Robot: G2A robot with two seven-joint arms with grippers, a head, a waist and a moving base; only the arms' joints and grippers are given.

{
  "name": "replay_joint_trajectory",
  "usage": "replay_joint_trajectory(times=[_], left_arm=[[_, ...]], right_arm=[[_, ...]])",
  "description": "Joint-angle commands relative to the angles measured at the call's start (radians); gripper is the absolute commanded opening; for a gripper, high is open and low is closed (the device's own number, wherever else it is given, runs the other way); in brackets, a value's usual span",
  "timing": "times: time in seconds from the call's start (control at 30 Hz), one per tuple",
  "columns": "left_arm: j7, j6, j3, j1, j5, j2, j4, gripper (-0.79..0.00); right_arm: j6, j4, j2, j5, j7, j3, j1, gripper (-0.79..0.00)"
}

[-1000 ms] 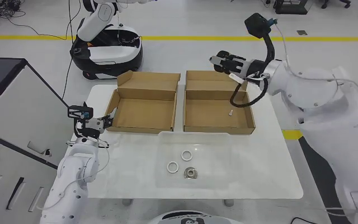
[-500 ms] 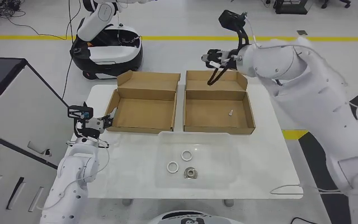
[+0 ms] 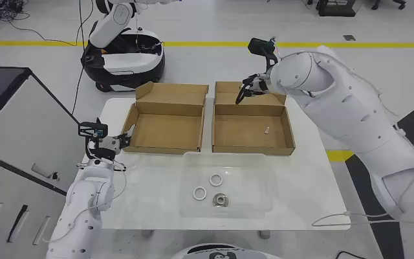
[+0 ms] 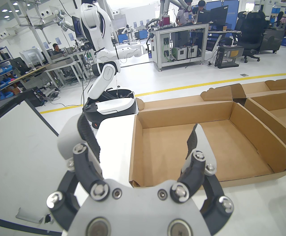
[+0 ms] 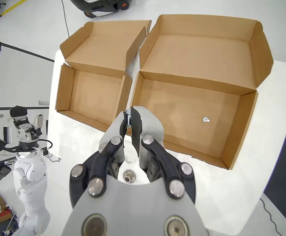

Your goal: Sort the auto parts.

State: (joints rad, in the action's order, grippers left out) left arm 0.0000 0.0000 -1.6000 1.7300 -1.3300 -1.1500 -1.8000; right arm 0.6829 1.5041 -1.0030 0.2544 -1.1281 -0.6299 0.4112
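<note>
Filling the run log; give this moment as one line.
right hand: shut on bolt, above boxes | left hand: open, beside left box | tray: two rings, one hub

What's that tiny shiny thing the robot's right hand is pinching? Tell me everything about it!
It's a small silvery metal bolt, and its shaft looks threaded. The right hand pinches it between two black ribbed pads. Only those pads touch it. It is held in the air near a cardboard box.

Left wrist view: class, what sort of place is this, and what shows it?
Probably a robotics lab or workshop: a second white robot stands on the floor, a framed rack holds control equipment, and monitors stand beyond a yellow floor line.
</note>
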Motion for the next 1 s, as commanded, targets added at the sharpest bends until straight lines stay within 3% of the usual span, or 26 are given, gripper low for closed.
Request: replay_joint_trajectory(times=[0.0, 0.3, 0.97], left_arm=[[0.000, 0.000, 0.000, 0.000, 0.000, 0.000, 0.000, 0.000], [0.000, 0.000, 0.000, 0.000, 0.000, 0.000, 0.000, 0.000], [0.000, 0.000, 0.000, 0.000, 0.000, 0.000, 0.000, 0.000]], right_arm=[[-0.001, -0.020, -0.006, 0.012, -0.010, 0.017, -0.010, -0.785], [-0.019, -0.128, -0.046, 0.027, -0.028, 0.126, -0.052, -0.785], [-0.019, -0.320, -0.128, -0.112, -0.029, 0.417, -0.158, -0.785]])
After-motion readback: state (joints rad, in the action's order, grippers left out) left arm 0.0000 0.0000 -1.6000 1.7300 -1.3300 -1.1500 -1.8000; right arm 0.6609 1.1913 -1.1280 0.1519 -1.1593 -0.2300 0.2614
